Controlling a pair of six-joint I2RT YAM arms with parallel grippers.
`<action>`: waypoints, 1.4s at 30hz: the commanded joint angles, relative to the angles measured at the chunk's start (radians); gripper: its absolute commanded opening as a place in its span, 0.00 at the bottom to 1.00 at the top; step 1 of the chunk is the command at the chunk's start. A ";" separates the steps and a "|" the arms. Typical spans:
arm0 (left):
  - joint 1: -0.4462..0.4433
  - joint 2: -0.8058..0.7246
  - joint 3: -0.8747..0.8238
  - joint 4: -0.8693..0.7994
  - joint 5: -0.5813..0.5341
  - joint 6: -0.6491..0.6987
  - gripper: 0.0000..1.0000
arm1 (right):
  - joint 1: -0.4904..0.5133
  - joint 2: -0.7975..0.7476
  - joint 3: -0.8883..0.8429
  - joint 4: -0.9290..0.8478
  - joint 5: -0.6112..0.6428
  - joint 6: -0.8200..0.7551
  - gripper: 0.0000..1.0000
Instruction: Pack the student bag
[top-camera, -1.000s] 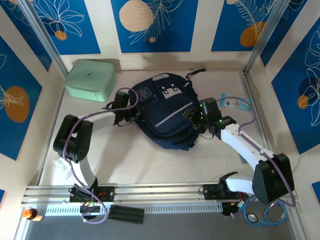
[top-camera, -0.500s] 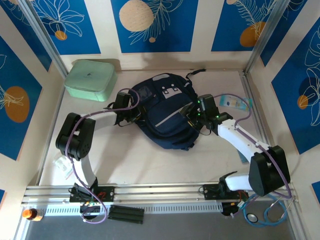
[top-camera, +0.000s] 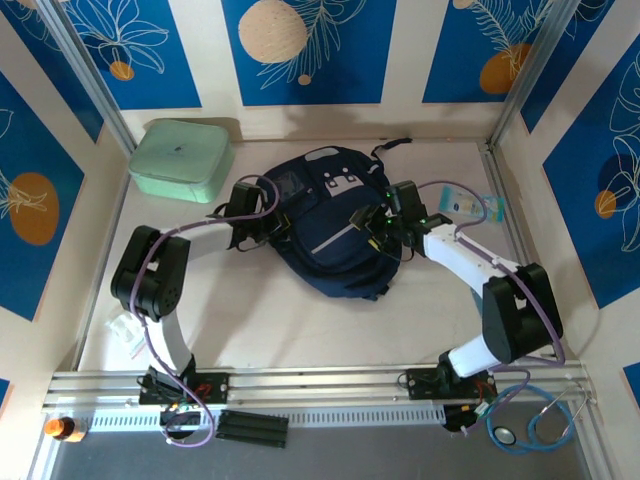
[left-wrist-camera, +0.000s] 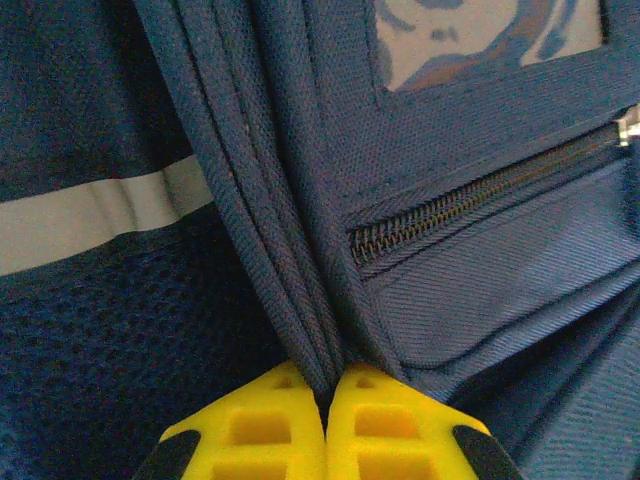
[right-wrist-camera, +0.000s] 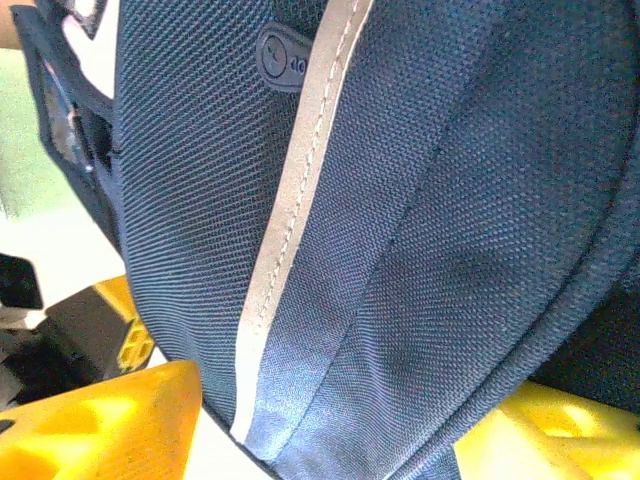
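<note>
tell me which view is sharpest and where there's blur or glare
Top external: even light and sharp, though the student bag reads as a dark mass. Left wrist: the zip is crisp, the yellow fingers soft. Right wrist: the grey stripe is in focus, the near fingers blurred, the upper left corner washed out.

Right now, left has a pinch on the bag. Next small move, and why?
Probably close the right gripper: its fingers stand apart astride the student bag, gripping nothing yet, while the left gripper is shut on a fabric fold. Two holds would let the arms pull it open.
</note>
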 joint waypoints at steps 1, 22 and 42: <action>-0.002 -0.093 -0.019 0.053 0.066 -0.025 0.00 | -0.035 0.054 0.063 0.085 -0.078 -0.061 0.65; -0.114 -0.185 -0.087 0.185 0.104 -0.183 0.00 | -0.059 -0.001 0.263 -0.241 0.176 -0.276 0.75; -0.174 -0.167 -0.079 0.228 0.081 -0.214 0.00 | 0.336 0.033 0.081 0.004 0.097 -0.171 0.47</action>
